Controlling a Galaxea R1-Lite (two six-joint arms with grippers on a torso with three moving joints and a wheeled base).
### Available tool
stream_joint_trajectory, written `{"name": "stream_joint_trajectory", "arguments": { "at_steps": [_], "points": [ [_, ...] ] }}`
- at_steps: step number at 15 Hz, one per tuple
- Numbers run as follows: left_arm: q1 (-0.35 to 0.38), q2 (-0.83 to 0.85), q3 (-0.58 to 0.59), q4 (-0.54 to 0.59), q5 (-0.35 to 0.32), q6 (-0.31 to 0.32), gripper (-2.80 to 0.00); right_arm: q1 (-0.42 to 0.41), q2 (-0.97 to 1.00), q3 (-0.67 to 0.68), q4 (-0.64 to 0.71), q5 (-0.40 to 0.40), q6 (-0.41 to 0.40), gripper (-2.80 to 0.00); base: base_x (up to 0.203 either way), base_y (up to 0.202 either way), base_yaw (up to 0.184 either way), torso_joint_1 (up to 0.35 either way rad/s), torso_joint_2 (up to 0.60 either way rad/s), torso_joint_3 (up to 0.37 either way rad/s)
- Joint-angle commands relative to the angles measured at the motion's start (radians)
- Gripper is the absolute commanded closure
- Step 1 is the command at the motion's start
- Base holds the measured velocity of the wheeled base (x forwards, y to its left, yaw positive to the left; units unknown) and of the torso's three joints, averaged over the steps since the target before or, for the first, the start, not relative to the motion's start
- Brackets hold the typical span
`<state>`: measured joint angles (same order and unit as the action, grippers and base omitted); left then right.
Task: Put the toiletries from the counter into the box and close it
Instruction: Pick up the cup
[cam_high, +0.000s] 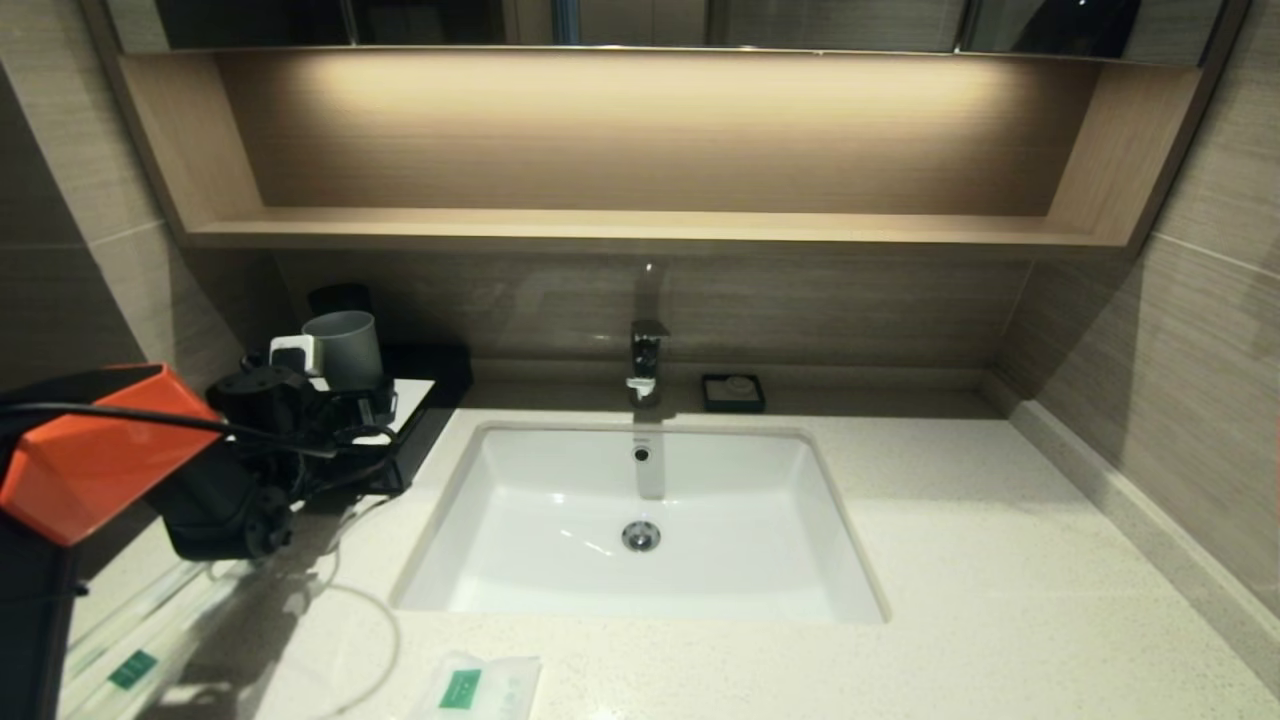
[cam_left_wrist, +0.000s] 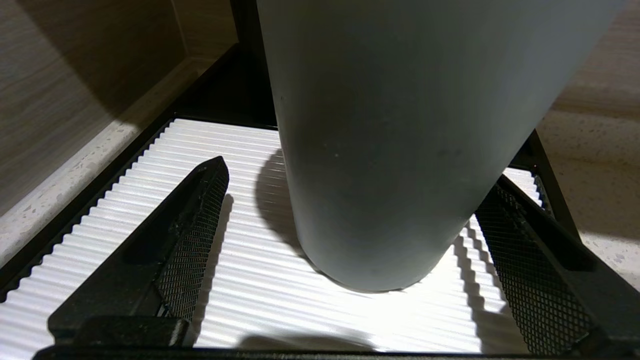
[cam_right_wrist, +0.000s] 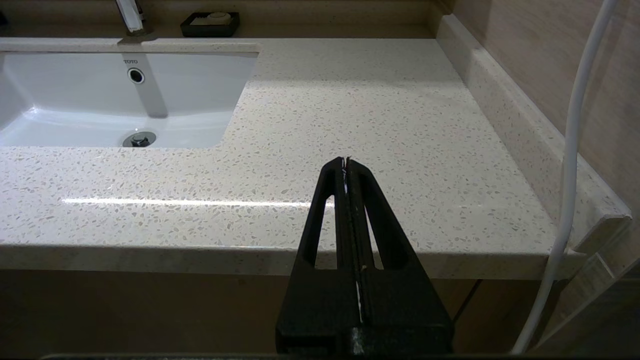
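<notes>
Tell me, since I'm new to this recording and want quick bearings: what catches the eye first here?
The orange-cased left arm reaching over the black box at the counter's back left, its open left claw straddling a grey cup that stands on the box's ribbed white top. Then the white sink in the middle, with a green-labelled sachet and wrapped toothbrushes lying on the counter's near edge.

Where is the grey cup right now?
The grey cup stands upright on the box's white ribbed top, at the counter's back left beside the sink, between the open left gripper's fingers.
</notes>
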<state>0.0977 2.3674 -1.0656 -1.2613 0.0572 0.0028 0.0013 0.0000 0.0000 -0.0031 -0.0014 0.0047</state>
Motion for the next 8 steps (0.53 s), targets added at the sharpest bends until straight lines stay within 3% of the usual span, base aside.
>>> {"name": "stream_joint_trajectory", "arguments": {
  "at_steps": [1,8],
  "points": [
    [0.001,0.003,-0.01,-0.007,0.001,0.0,-2.8,0.0,0.0,0.002,0.0,0.0,0.0,0.0,0.0,0.0,0.0,0.0,0.0,0.0],
    [0.001,0.021,-0.025,-0.009,0.001,0.0,-2.8,0.0,0.0,0.002,0.0,0.0,0.0,0.0,0.0,0.0,0.0,0.0,0.0,0.0]
  ]
}}
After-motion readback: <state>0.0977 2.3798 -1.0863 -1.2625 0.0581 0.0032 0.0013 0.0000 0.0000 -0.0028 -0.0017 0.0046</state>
